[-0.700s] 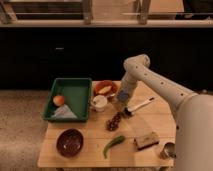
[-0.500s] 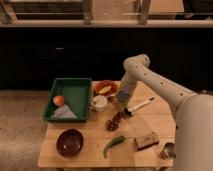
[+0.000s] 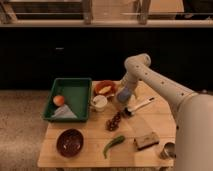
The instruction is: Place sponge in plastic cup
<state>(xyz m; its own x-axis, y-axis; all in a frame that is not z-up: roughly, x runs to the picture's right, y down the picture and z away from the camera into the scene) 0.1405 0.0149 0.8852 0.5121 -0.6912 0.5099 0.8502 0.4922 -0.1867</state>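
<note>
**Gripper low at far centre of table; sponge ungrasped at near right.**

The gripper (image 3: 123,101) hangs just right of the white cup (image 3: 99,103) and near the orange bowl (image 3: 104,89); whether it is released or clenched cannot be told. The sponge (image 3: 146,140) lies flat toward the table's near right edge, well apart from the gripper, nearer and to its right, with the white-handled utensil (image 3: 140,106) between them. Judged risks: a low traverse toward the sponge could sweep the utensil or the grapes (image 3: 114,121); an off-centre descent could push the sponge off the near edge or knock the grey cup (image 3: 167,149) beside it.
</note>
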